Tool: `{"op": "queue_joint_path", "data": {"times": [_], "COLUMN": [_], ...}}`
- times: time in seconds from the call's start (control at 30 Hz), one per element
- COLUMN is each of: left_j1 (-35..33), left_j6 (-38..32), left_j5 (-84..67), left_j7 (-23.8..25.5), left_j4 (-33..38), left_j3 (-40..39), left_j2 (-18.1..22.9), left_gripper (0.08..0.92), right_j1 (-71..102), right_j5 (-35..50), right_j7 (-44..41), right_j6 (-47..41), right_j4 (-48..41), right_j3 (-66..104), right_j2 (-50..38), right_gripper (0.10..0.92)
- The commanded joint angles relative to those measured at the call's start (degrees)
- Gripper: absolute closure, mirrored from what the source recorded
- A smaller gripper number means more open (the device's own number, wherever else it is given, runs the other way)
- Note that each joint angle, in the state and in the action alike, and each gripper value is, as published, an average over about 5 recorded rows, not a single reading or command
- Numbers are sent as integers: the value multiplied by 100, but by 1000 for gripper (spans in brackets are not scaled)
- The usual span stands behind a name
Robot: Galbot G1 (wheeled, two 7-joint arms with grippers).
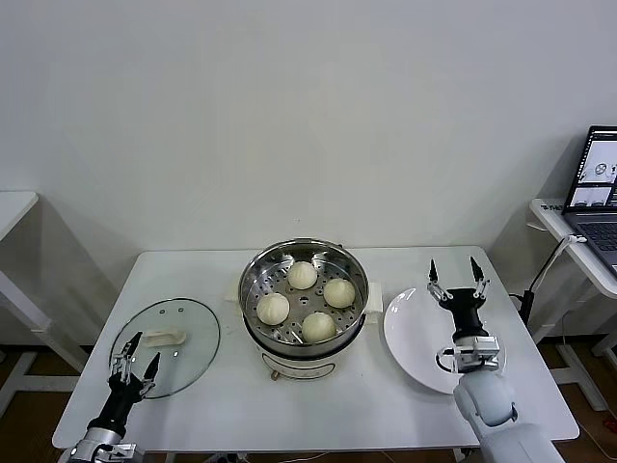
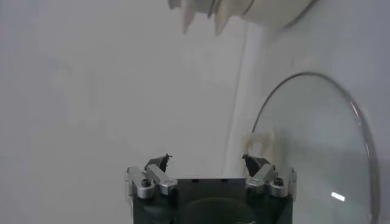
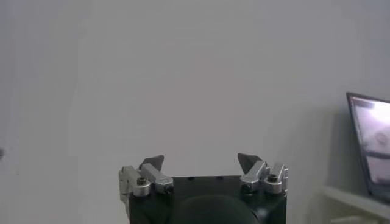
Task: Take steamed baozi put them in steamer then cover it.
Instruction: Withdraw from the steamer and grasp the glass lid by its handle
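Observation:
Several cream-white baozi (image 1: 302, 275) lie on the perforated tray inside the shiny steel steamer (image 1: 257, 270) at the table's middle. The steamer is uncovered. A round glass lid (image 1: 183, 362) with a white handle (image 1: 164, 338) lies flat on the table at the left; it also shows in the left wrist view (image 2: 317, 146). My left gripper (image 1: 136, 349) is open and empty over the lid's near-left edge, close to the handle (image 2: 261, 143). My right gripper (image 1: 456, 273) is open and empty, raised above the white plate (image 1: 410, 333).
The white table (image 1: 212, 405) holds the lid, steamer and the bare plate. A side table with a laptop (image 1: 598, 183) and cables stands at the right. Another table edge (image 1: 14, 207) is at the far left.

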State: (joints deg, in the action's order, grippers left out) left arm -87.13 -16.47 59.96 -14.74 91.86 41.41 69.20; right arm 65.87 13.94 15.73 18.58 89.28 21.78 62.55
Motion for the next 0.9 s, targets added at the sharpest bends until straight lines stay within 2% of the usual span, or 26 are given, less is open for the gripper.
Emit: {"op": "queue_joint_path", "data": {"times": [0.03,0.9], "left_j1": [397,1104], "left_j6": [88,394], "left_j5": [170,143], "left_j7": [-185,-335], "left_j4": [-546,-991], "left_j3": [-233,-475], "left_j2": [-33,-47], "left_gripper": [177,177], "right_j1": [402,469], "right_j5": [-170,-491], "right_j7": [18,-5], "right_j6": [56,79], "right_j4": [6,-84], "right_j3": [259,169], "right_j2": [242,401], "right_gripper": [203,203]}}
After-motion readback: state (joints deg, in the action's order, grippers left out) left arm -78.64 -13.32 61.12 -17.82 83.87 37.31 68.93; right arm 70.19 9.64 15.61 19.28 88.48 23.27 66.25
